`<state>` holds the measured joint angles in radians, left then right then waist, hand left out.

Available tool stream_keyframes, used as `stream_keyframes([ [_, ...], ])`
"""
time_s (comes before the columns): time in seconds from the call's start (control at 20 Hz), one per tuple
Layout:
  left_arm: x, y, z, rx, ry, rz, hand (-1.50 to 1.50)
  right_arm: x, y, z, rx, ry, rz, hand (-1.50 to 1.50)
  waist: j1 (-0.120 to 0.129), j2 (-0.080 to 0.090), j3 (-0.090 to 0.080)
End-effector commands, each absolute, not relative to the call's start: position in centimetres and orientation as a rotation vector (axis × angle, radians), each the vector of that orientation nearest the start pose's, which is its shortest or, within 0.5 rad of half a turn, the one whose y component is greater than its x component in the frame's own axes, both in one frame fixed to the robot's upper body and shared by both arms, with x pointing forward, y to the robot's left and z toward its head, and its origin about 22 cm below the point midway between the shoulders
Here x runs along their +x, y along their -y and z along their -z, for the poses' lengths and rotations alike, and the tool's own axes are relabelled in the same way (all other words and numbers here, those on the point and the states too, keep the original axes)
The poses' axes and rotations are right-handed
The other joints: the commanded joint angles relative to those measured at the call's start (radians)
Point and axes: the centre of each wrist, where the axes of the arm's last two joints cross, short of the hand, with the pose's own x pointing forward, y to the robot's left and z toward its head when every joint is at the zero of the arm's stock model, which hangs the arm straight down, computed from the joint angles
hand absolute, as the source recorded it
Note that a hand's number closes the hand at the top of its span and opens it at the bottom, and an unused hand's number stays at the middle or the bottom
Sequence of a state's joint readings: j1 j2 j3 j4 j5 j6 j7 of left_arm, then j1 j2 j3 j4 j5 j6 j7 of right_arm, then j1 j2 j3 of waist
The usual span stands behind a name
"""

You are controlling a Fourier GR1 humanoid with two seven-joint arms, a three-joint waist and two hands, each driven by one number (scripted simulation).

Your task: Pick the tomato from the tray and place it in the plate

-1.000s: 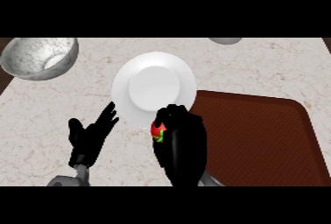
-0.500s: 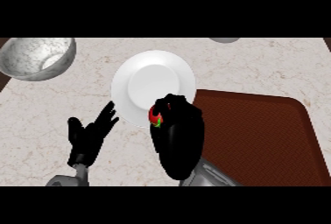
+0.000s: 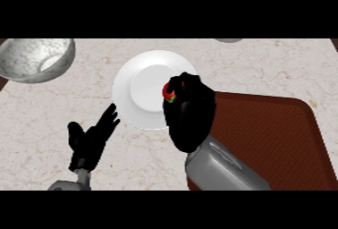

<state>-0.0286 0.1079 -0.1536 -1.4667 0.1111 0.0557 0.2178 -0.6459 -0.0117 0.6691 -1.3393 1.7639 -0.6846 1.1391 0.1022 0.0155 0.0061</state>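
tomato [image 3: 169, 93] | enclosed in right hand [image 3: 190, 112] | over plate [image 3: 142, 87] rim

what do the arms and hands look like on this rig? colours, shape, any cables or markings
Two black hands with fingers and a thumb: left hand, right hand. The right forearm is a smooth, rounded light-grey shell with a faint seam line along it. Only a small grey stub of the left forearm shows behind a slim wrist. No cables, labels or markings are visible.

Counter top [image 3: 264, 67]: beige marbled stone, evenly lit. Grey speckled bowl [image 3: 36, 58] at far left. Grey object [image 3: 228, 40] cut off at far edge.
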Motion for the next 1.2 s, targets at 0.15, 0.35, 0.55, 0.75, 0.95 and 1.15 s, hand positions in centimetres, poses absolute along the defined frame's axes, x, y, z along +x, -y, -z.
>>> stream_keyframes([
  [0.15,25.3,-21.0,2.3,-0.054,1.221,0.091,0.0,32.4,1.7,-9.1,-1.46,1.882,-0.024,1.5,-0.007,0.012,-0.005],
  [0.35,24.6,-21.2,1.6,-0.076,1.228,0.081,0.0,33.8,4.2,-7.3,-1.44,1.636,0.018,1.5,0.003,0.016,-0.003],
  [0.55,24.9,-21.7,2.0,-0.058,1.22,0.111,0.0,35.6,4.6,-5.7,-1.418,1.453,-0.151,-1.5,0.007,0.018,-0.005],
  [0.75,24.8,-20.9,2.4,-0.049,1.219,0.113,0.0,37.3,4.3,-5.9,-1.312,1.498,-0.158,-1.5,0.018,0.02,-0.005],
  [0.95,25.0,-22.4,1.5,-0.069,1.233,0.113,0.0,36.8,3.5,-4.9,-1.208,1.67,-0.114,-1.5,0.022,0.015,-0.004],
  [1.15,25.0,-21.6,2.5,-0.055,1.217,0.097,0.0,37.2,2.9,-7.0,-1.114,1.869,0.067,-1.5,0.0,0.015,-0.004],
])
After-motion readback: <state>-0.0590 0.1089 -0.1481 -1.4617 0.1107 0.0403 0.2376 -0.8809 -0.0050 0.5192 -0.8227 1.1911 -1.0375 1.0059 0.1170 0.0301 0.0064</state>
